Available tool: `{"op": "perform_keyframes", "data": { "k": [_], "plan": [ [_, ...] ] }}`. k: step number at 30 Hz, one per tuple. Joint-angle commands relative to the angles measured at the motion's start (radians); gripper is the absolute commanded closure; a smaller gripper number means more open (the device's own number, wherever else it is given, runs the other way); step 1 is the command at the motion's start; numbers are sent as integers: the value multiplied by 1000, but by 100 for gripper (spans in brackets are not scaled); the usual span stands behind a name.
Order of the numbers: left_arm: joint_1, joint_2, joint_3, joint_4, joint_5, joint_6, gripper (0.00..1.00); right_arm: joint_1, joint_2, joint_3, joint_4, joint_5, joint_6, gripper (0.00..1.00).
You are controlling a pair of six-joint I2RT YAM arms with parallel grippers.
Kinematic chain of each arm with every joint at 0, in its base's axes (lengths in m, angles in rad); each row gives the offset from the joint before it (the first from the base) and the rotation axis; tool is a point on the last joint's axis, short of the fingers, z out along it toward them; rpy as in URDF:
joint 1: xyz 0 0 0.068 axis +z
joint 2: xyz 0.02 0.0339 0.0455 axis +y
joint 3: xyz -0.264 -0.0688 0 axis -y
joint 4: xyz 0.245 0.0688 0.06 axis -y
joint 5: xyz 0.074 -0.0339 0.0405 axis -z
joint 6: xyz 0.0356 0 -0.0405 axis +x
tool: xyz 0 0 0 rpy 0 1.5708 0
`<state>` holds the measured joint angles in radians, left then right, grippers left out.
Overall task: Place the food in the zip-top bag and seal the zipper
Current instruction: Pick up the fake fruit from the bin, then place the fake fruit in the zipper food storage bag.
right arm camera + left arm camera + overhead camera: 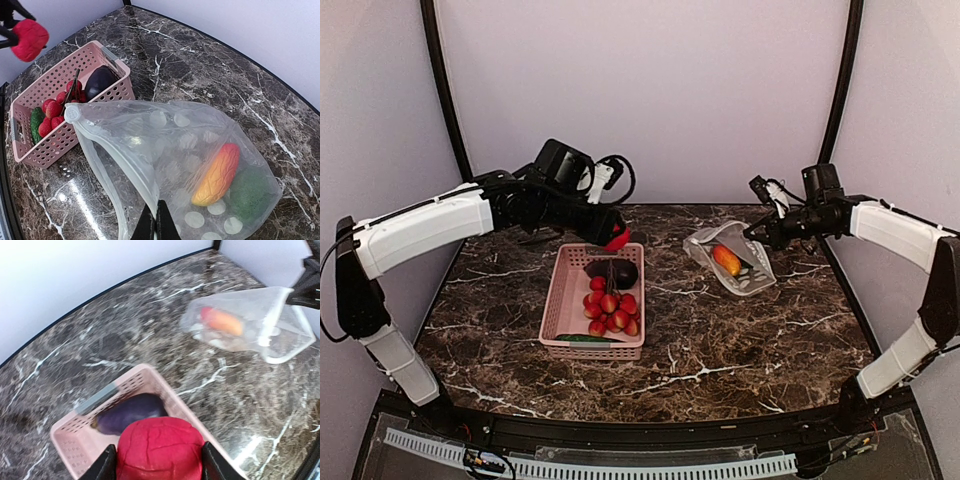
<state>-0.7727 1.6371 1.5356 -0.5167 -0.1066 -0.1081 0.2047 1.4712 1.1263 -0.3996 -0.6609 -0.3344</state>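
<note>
The left arm reaches from its base at the near left across the worktop [740, 340], forearm level, wrist tipped down over the far end of the pink basket [552, 300]. The left gripper [616, 238] has its fingers [105, 465] set partway apart, clamped on either side of one red fruit [159, 447], which hangs above the basket's far rim.

The right arm rises from the near right, bends at the right edge and stretches leftward. The right gripper [757, 230] has its fingers [155, 222] pinched tight on the mouth edge of the zip-top bag [190, 150], holding that edge lifted so the mouth gapes toward the near side of the worktop. The zipper [115, 155] runs unsealed along that edge. The bag lies at the far right of the worktop with the mango [218, 174] and green pepper [250, 195] inside.

In the basket lie the eggplant [612, 270], a heap of red fruits [610, 308] and the cucumber [585, 338].
</note>
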Motion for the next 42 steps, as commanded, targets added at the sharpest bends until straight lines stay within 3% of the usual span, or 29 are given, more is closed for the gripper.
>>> {"op": "perform_keyframes", "data": {
  "k": [1,7,11,19,22,35,42],
  "plan": [
    [-92,-23,-58,197,149,29,62,-1,36,58,-22,31,16,100],
    [-171,10,-166,633,309,-134,64,1,63,158,-108,26,23,100],
    [-230,77,-117,741,304,-167,65,5,74,223,-177,23,22,100],
    [-270,257,106,669,155,-282,68,44,90,326,-311,4,36,100],
    [-270,297,109,680,60,-312,70,64,85,348,-343,6,42,100],
    [-282,437,211,641,-39,-292,71,102,62,336,-355,-53,97,100],
    [-284,539,359,540,-206,-269,61,102,59,371,-361,-118,138,100]
  ]
}}
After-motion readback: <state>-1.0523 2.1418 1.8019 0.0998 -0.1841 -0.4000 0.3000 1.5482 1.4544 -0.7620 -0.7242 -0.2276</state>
